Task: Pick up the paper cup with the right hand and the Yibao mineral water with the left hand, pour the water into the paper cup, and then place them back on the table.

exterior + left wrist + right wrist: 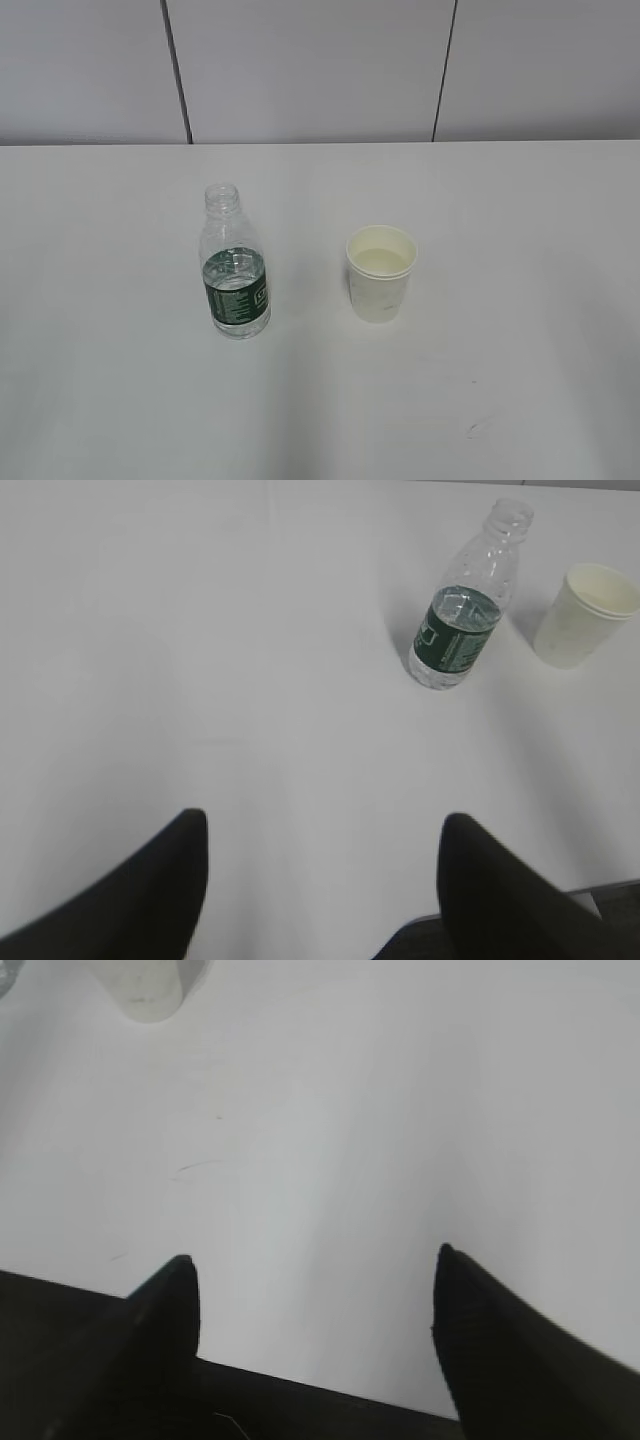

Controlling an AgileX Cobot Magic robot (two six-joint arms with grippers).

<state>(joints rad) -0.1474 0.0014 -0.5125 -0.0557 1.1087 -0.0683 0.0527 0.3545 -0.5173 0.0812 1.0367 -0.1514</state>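
**Both arms held back, bottle and cup standing free**

Nearest the lens in each wrist view are the dark fingers themselves. The left hand (320, 880) shows its fingers (150, 890) spread wide over bare tabletop (200, 630), pinching nothing. The right hand (312, 1330) likewise has its fingers (160, 1320) spread apart and empty.

Further out, the Yibao mineral water (235, 265) stands upright and uncapped on the tabletop, left of centre in the exterior view. The paper cup (381, 273) stands upright to its right, apart from it and not touching. Neither arm appears in the exterior view.

The cup's cream interior looks as if it may hold liquid near the rim, and the bottle shows water only up to about the top of its label. From these positions alone I cannot tell whether the task is about to start or is already finished. If it is starting, the next move calls for the right hand to reach forward and left toward the cup while the left hand advances and swings right toward the bottle, each closing on the body below the rim or neck.

In the right wrist view only the cup's blurred base shows, cut off at the top left edge. The label's print is too small to read. The faint marks on the cup's side cannot be made out.
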